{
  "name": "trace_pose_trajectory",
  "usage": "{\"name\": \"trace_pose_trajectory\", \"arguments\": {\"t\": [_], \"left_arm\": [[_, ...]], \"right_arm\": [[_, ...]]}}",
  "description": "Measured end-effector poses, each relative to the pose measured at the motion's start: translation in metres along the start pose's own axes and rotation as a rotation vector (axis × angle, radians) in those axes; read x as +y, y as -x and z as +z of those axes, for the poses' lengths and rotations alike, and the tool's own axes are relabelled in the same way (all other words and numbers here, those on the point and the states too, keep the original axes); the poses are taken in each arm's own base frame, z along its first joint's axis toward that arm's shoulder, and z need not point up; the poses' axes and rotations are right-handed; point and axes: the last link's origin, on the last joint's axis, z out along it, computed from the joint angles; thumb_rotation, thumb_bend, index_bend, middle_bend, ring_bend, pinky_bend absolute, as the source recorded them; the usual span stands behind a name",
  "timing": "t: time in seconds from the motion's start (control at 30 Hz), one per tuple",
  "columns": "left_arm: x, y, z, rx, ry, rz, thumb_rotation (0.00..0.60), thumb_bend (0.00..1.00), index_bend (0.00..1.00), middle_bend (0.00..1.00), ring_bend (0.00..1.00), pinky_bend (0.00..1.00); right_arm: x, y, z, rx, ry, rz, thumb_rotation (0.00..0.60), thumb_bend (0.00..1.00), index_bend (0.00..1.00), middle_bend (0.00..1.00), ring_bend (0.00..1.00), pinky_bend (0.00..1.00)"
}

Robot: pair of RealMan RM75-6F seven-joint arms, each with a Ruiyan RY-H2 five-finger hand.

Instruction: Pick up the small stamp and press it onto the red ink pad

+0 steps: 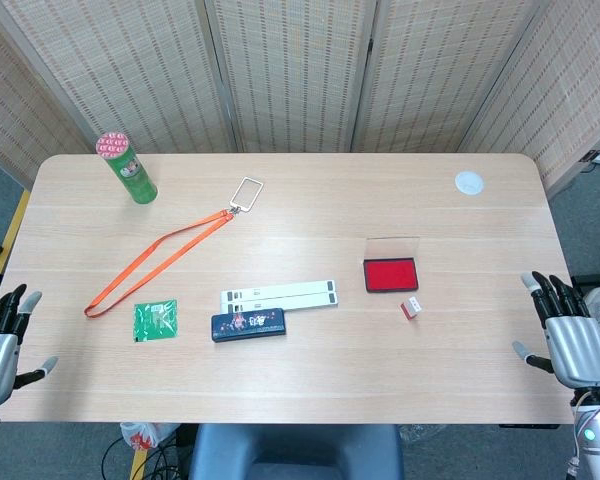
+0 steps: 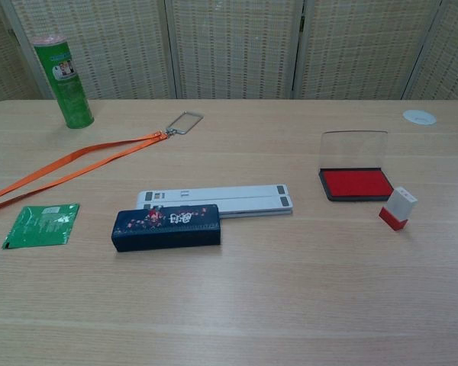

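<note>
The small stamp (image 1: 410,307) (image 2: 398,208), white with a red base, stands on the table just in front of and to the right of the red ink pad (image 1: 390,274) (image 2: 355,184). The pad's clear lid stands open behind it. My right hand (image 1: 566,332) hangs off the table's right edge, fingers apart and holding nothing, well right of the stamp. At the left edge my left hand (image 1: 2,338) is likewise spread and holds nothing. Neither hand shows in the chest view.
A dark blue case (image 1: 248,325) (image 2: 166,226) lies in front of a white ruler-like strip (image 1: 278,295) (image 2: 214,200). Left of them are a green packet (image 1: 155,320) (image 2: 41,224) and an orange lanyard (image 1: 158,258) (image 2: 72,165). A green can (image 1: 126,167) (image 2: 64,73) stands far left, a white disc (image 1: 468,182) (image 2: 419,117) far right.
</note>
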Motion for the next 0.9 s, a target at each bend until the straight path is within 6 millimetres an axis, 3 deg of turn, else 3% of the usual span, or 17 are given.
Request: {"name": "trace_pose_trajectory", "arguments": {"t": [0.57,0.73,0.9], "left_arm": [[0.002,0.003,0.001,-0.013,0.012,0.002,0.600,0.20,0.06,0.02,0.05,0.26],[-0.001,0.002,0.004,-0.014,-0.008,-0.006,0.600,0.20,0.06,0.02,0.05,0.26],[-0.002,0.003,0.005,-0.027,-0.015,-0.018,0.600,0.20,0.06,0.02,0.05,0.26]], "right_arm": [[-0.001,0.007,0.004,-0.039,-0.005,0.002,0.600,0.18,0.03,0.04,0.06,0.09],[-0.010,0.015,0.023,-0.103,-0.073,0.019,0.600,0.17,0.03,0.04,0.05,0.07],[-0.024,0.017,0.068,-0.166,-0.180,0.009,0.600,0.18,0.06,0.04,0.02,0.05]]}}
